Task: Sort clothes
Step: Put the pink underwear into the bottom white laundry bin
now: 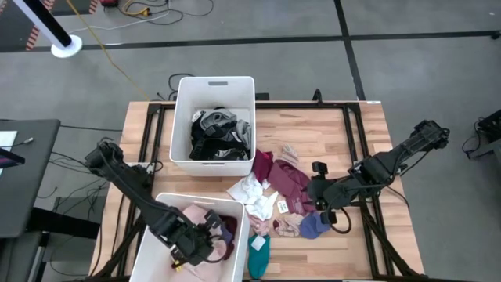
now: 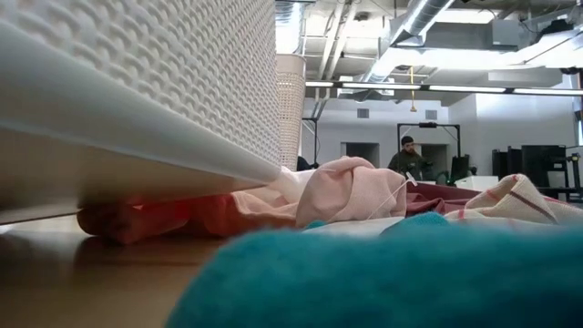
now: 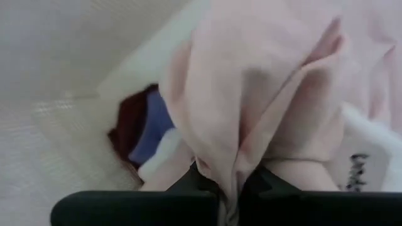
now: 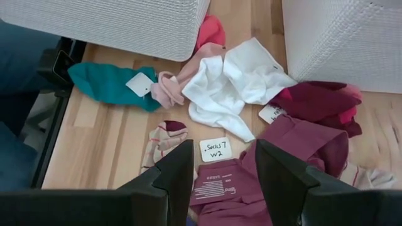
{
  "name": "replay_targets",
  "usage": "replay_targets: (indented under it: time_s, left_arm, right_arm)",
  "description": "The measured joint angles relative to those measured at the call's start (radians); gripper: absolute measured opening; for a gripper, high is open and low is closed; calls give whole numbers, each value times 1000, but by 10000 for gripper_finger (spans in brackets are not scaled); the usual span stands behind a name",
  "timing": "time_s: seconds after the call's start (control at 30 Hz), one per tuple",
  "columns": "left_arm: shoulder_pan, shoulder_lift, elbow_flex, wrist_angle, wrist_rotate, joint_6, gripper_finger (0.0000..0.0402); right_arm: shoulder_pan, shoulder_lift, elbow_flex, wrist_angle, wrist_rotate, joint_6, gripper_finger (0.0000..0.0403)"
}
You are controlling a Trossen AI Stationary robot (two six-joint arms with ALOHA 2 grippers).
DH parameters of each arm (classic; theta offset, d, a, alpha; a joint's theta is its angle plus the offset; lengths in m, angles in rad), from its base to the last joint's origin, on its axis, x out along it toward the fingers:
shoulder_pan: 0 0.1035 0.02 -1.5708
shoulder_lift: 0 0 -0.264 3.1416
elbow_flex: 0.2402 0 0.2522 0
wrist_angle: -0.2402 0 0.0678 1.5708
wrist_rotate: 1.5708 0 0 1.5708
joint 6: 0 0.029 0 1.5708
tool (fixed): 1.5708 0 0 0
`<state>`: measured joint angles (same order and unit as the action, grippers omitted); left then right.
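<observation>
Teal sock [image 2: 383,282] fills the low view — only wrist views show left hand [image 3: 229,188] pinching pink cloth [image 3: 264,94], right hand [image 4: 223,169] part open.

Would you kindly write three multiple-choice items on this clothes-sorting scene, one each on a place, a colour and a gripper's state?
1. Where is the left gripper?
A. Over the near bin
B. Over the far bin
C. Beside the teal garment on the bare table

2. What colour is the garment that the left gripper holds?
A. Teal
B. Black
C. Pale pink

3. How does the right gripper stand?
A. Shut on a white sock
B. Open, holding nothing
C. Shut, holding nothing

Answers:
1. A: the high view shows it inside the near bin's rim.
2. C: the left wrist view shows the pale pink garment pinched between its fingers.
3. B: the right wrist view shows its fingers apart above the maroon garment.
</observation>
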<state>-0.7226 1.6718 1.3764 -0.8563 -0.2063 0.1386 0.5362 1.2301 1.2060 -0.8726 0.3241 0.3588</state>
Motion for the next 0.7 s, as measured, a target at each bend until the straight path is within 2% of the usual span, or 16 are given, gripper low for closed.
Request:
replay_targets:
  time_s: [0.13,0.23,0.7]
  left_arm:
    - [16,0,-45,6,2,-29,11]
    - [22,0,-57,19,6,-42,30]
    - [27,0,-58,18,13,-90,185]
  right_arm:
    - [0,0,0,0,0,3,182]
    - [0,0,0,0,0,3,182]
    - [-4,2,0,-2,42,2,182]
